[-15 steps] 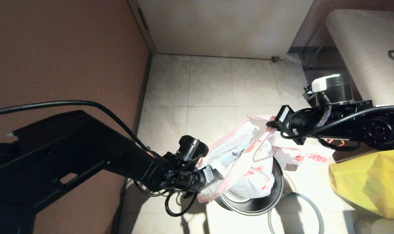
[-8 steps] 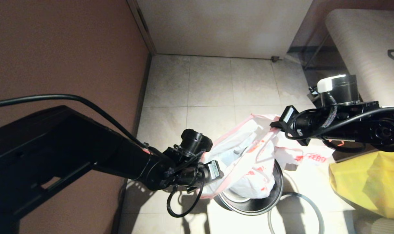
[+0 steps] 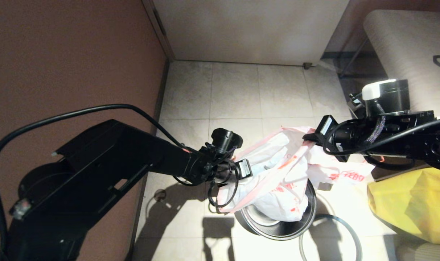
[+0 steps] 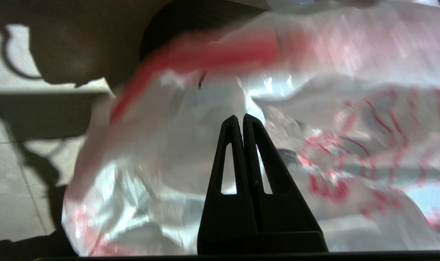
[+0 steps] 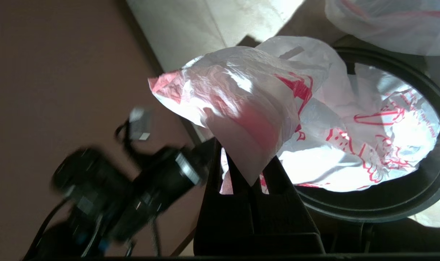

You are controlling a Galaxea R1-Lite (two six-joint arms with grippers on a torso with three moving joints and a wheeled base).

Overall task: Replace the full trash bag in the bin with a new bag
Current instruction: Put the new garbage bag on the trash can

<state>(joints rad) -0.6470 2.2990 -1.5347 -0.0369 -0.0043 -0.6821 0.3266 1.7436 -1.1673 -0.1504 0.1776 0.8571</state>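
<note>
- I have the left gripper shut against the bag's plastic and right gripper pinching the hem of the bag — it hangs between them, its bottom in the bin — to lift it evenly.
- Left fingers look pressed together; whether film sits between them, I can't tell.
- The bag's contents are hard to make out.

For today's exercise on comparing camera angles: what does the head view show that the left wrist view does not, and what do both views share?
Only the head view shows both arms, the right gripper shut on the bulging translucent white trash bag with red print, the round black bin under it, a limp white bag on the floor, and the big yellow bag.

Only the left wrist view shows the left gripper with its fingers pressed together against the bag's plastic.

Both show the trash bag and the tiled floor.
</note>
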